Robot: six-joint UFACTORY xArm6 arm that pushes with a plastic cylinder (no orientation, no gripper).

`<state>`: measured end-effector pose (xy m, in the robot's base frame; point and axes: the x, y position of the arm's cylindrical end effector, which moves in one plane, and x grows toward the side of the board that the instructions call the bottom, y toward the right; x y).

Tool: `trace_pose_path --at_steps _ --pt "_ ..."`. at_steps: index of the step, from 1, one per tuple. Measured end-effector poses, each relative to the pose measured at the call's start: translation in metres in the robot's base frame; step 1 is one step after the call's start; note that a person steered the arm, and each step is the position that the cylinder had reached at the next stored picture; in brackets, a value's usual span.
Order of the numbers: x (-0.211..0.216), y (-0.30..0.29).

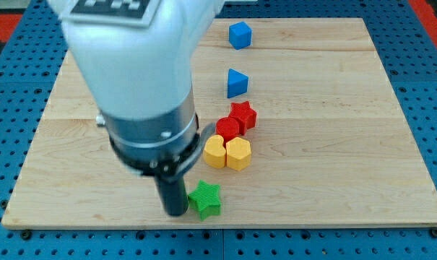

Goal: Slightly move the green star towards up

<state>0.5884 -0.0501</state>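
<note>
A pale wooden plank worktop rests on a blue perforated base. No jaws exist here: my tip sits touching the left side of the green plastic star block (near the worktop's bottom edge). No readable writing shows.

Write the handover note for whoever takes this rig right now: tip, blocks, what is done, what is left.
My tip is down on the board, just to the view's left of the green star, close beside it; contact cannot be told.
The green star sits near the view's bottom edge of the wooden board, below the two yellow blocks.
Done: tip brought next to the star.
Left: get the tip under the star on the view's bottom side, then nudge it a little toward the view's top, stopping short of the yellow blocks.
</note>
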Motion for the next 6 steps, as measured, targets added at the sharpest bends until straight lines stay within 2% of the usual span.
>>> trace_pose_path --at_steps 1,2,3,4,6 --pt "-0.013 0.054" --pt "-0.005 0.023" --pt "0.03 0.015" --pt "0.029 0.086" --pt "0.021 0.095"
